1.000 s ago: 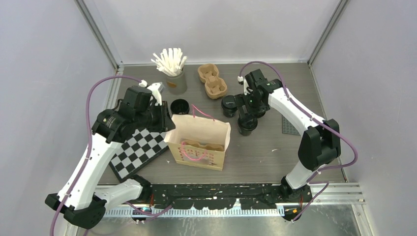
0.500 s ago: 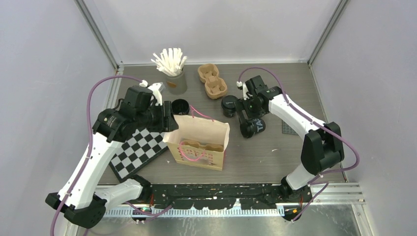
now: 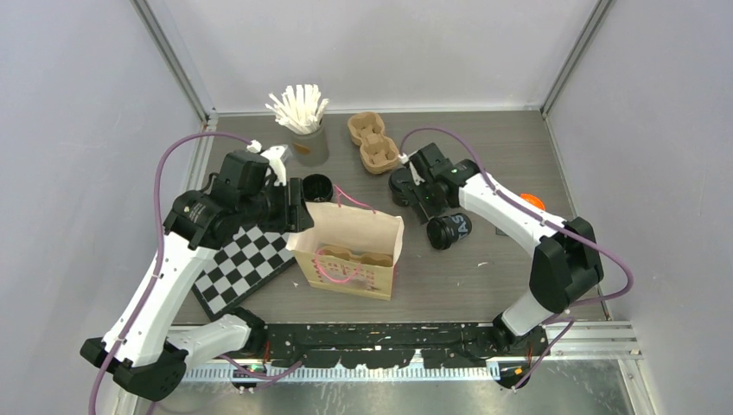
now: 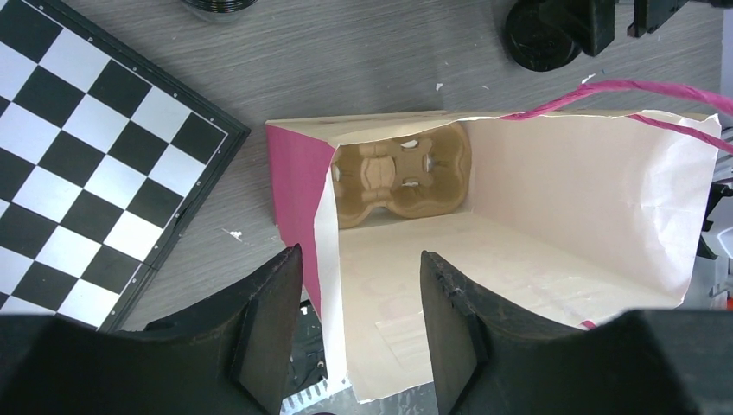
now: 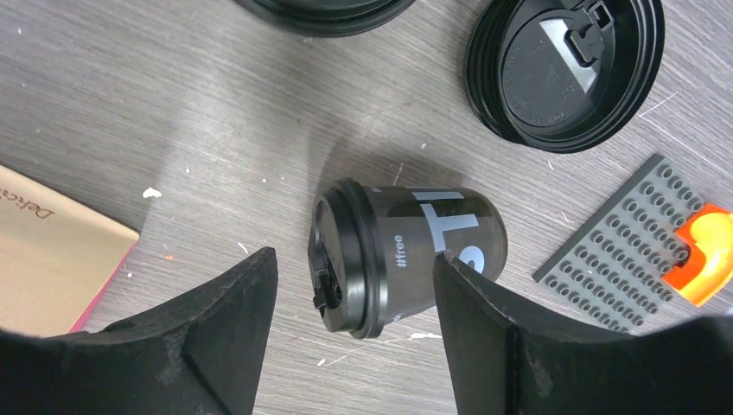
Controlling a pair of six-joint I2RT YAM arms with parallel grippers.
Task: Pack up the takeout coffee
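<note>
A black lidded coffee cup (image 5: 406,259) with pale lettering lies on its side on the table, and shows right of the bag in the top view (image 3: 449,231). My right gripper (image 5: 354,268) is open and hovers above it, not touching it; in the top view (image 3: 422,201) it is up and left of the cup. A loose black lid (image 5: 566,69) lies beyond. Another lidded cup (image 3: 399,183) stands by the right gripper, and an open black cup (image 3: 316,187) stands behind the bag. My left gripper (image 4: 359,255) is open, its fingers either side of the paper bag's left wall (image 4: 324,259).
The bag (image 3: 350,251) stands open with a brown pulp carrier (image 4: 402,173) on its bottom. A second carrier (image 3: 373,143) and a grey cup of white sticks (image 3: 302,130) stand at the back. A checkerboard (image 3: 242,264) lies left of the bag. A grey studded plate (image 5: 605,259) with an orange piece (image 5: 704,255) lies to the right.
The cup that stood upright by my right gripper has tipped over and now lies on its side. The right gripper has closed a little and moved slightly. The left arm has not moved.
</note>
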